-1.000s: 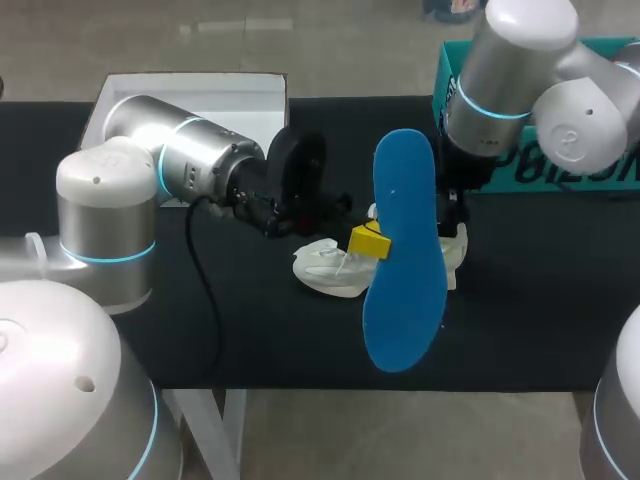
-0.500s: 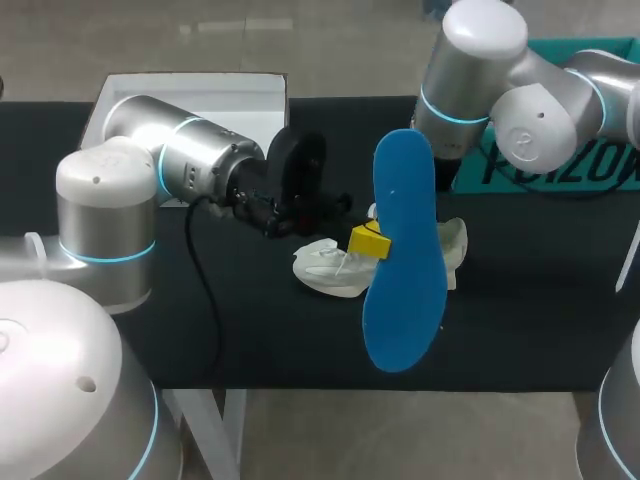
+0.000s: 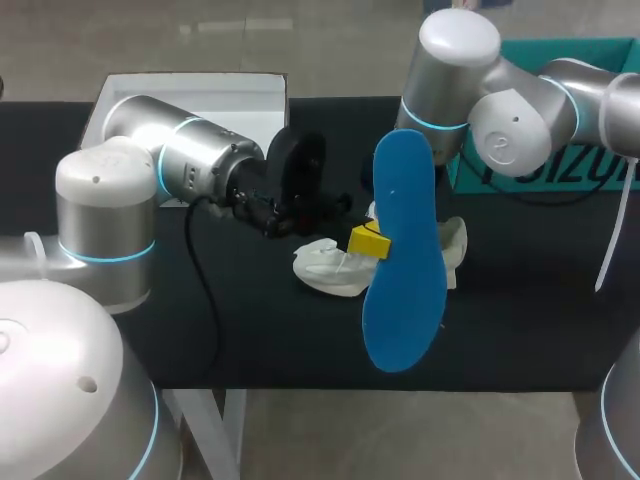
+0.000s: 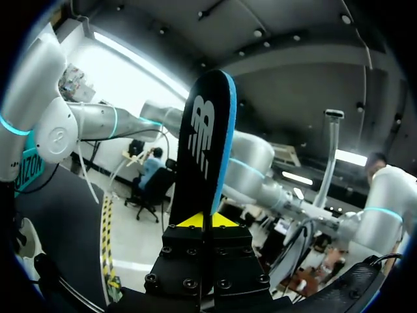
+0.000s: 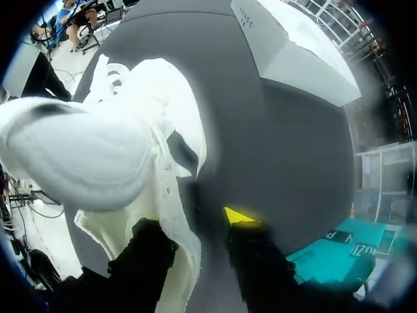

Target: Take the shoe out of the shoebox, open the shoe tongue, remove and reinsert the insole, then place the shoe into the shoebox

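Pinching the long blue foam insole [image 4: 205, 143] at its edge in the left tool [image 4: 202, 222], yellow tips pressed onto it from both sides. Held upright, clear above the black counter [image 3: 520, 300], black printed face on one side and blue underside on the other.

Right tool [image 5: 199, 220] spread, low over the soft white fabric shoe [image 5: 124, 150]. Shoe cloth draped against one finger, a dark gap left to the yellow-tipped other, so no grip yet. Shoe lying slumped on the counter just under and behind the insole.

Judged step: reinserting the insole.
- First clamp the shoe's collar with the right tool and hold the mouth wide, tongue pulled back. The limp upper is likely to collapse otherwise.
- Tilt the insole toe-first, blue face down, lined up with the shoe's length.
- Slide along the inner sole without buckling. Release only once the heel end seats flat.

Teal cardboard shoebox [image 3: 575, 178] at the far right, behind the right arm. White open box [image 3: 215, 100] at the far left.
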Robot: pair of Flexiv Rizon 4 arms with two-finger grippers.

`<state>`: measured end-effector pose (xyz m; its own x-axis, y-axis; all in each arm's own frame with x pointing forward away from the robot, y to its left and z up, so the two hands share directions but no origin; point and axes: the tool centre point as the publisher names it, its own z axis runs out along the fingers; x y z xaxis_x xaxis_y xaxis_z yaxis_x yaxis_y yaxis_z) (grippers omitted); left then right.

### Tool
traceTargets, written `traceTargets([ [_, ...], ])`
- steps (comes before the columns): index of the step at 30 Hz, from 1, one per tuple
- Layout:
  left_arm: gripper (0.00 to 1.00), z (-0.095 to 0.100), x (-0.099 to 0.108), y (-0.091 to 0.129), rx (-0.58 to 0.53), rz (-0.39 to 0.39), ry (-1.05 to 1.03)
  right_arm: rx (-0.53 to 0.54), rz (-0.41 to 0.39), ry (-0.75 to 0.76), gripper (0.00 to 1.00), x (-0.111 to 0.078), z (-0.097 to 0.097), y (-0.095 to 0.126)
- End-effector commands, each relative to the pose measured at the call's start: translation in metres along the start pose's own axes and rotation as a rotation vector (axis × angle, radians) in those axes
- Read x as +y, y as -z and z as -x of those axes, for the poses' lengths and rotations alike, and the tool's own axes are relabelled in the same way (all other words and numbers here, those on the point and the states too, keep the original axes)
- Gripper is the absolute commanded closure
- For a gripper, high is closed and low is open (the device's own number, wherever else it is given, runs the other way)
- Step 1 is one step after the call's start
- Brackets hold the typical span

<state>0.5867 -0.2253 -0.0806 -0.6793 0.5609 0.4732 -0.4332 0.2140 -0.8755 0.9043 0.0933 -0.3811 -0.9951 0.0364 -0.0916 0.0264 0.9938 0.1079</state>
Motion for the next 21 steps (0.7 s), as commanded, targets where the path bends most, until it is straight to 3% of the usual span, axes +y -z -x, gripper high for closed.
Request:
traceTargets([
  [1,1.0,0.001,0.0,-0.001,0.001,0.0,0.0,0.017,0.002,0.008,1.0,-0.008,-0.013,0.003],
  [3,1.0,0.001,0.0,-0.001,0.001,0.0,0.0,0.034,0.004,-0.026,1.0,-0.013,-0.029,0.016],
  [4,1.0,0.001,0.0,-0.001,0.001,0.0,0.0,0.04,-0.046,-0.095,1.0,-0.014,-0.031,0.022],
  [7,1.0,0.001,0.0,-0.001,0.001,0.0,0.0,0.055,-0.102,-0.35,1.0,-0.014,-0.037,0.042],
  [8,1.0,0.001,0.0,-0.001,0.001,0.0,0.0,0.074,-0.077,-0.456,1.0,-0.014,-0.038,0.047],
  [10,1.0,0.001,0.0,-0.001,0.001,0.0,0.0,0.121,-0.163,-0.676,1.0,-0.015,-0.043,0.053],
  [15,1.0,0.001,0.0,-0.001,0.001,0.0,0.0,0.084,-0.108,-1.036,1.0,-0.007,-0.049,0.063],
  [21,1.0,0.001,0.0,-0.001,0.001,0.0,0.0,0.043,-0.014,-1.231,1.0,0.001,-0.038,0.054],
])
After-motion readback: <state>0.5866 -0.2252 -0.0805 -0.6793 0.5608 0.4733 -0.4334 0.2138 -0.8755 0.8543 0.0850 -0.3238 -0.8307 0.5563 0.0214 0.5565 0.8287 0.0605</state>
